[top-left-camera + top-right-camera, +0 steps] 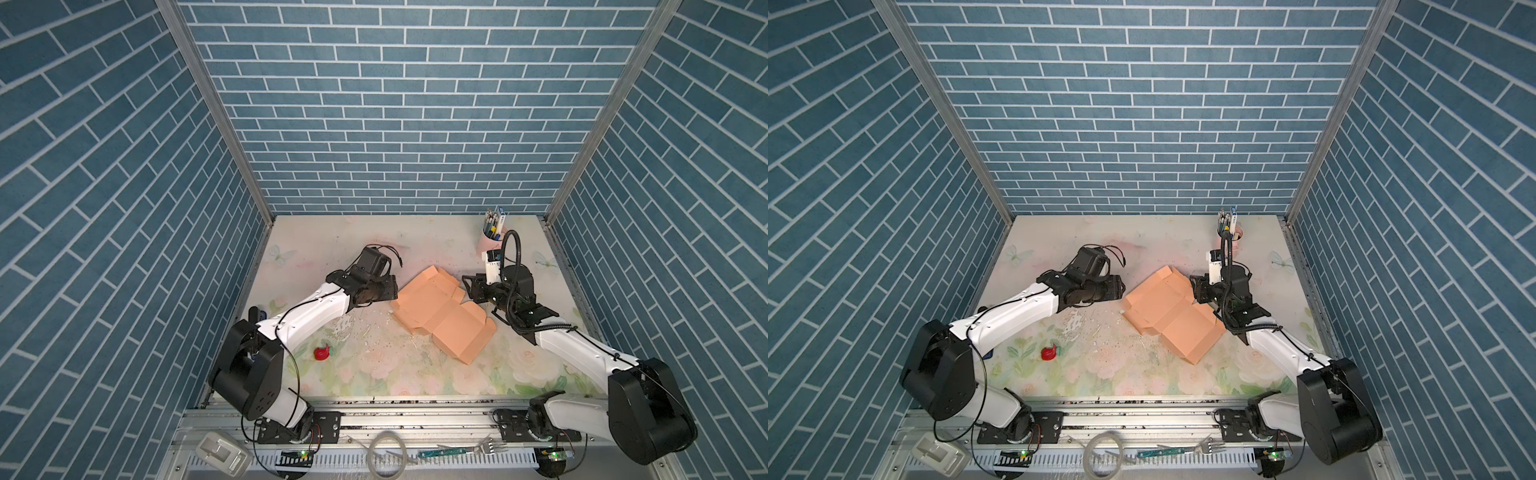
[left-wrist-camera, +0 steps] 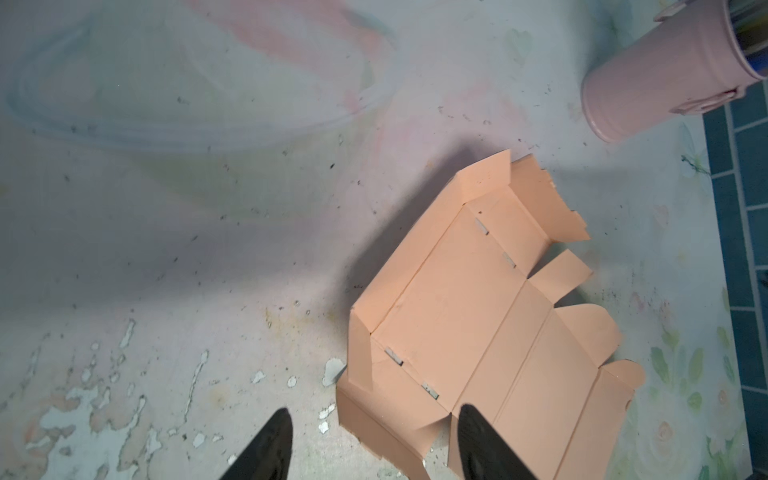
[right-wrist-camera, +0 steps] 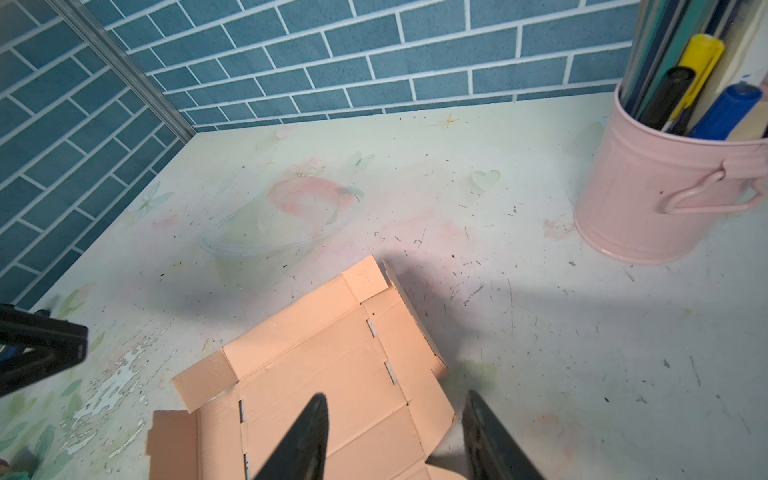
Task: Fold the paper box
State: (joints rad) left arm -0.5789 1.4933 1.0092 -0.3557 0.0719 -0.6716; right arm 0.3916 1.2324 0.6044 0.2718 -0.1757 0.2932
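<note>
Left claw (image 2: 374, 446) stands open and holds nothing; one corner of the paper box (image 2: 469, 316) lies below its two fingers. Right claw (image 3: 395, 440) is open too, its fingers above the opposite edge. Between both claws the box lies unfolded on the table (image 1: 374, 249), some flaps raised.

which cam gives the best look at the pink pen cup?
Right wrist: the pink pen cup is close, with handle, rim and pens clear. Left wrist shows mostly its side, cropped at the frame edge. Both top views show it tiny, far back.
</note>
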